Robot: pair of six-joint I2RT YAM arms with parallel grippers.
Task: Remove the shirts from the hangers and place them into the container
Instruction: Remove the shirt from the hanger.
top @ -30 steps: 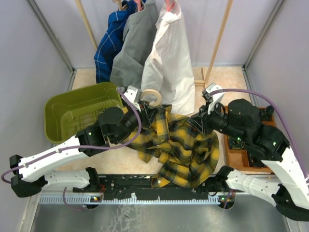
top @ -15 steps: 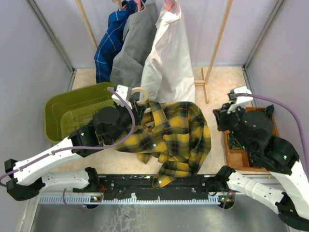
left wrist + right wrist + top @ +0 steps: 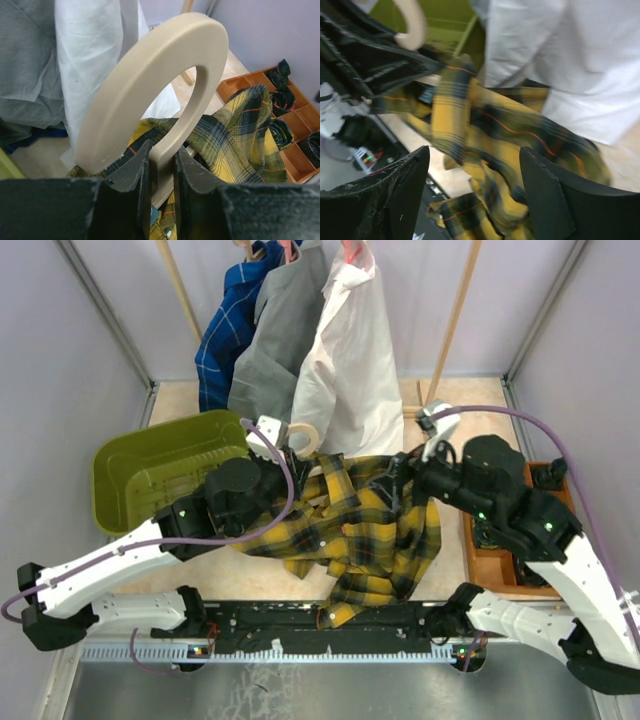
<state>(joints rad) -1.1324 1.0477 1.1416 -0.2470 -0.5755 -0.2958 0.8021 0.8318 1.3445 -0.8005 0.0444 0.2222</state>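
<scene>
Left gripper [image 3: 162, 152] was clamped narrow on the neck of the pale hanger [image 3: 127, 95], mid-frame in the top view. Right gripper [image 3: 475, 200] was spread wide with nothing held, poised over the plaid shirt [image 3: 370, 530]. That shirt was heaped centre-frame and apparently not fully freed from the hanger. Nothing was seen in the visible part of the container [image 3: 130, 480] at left. Blue shirt [image 3: 222, 335], grey shirt [image 3: 280, 340] and white shirt [image 3: 345, 370] were left hanging top-centre, so barely a start was made, tbh.
</scene>
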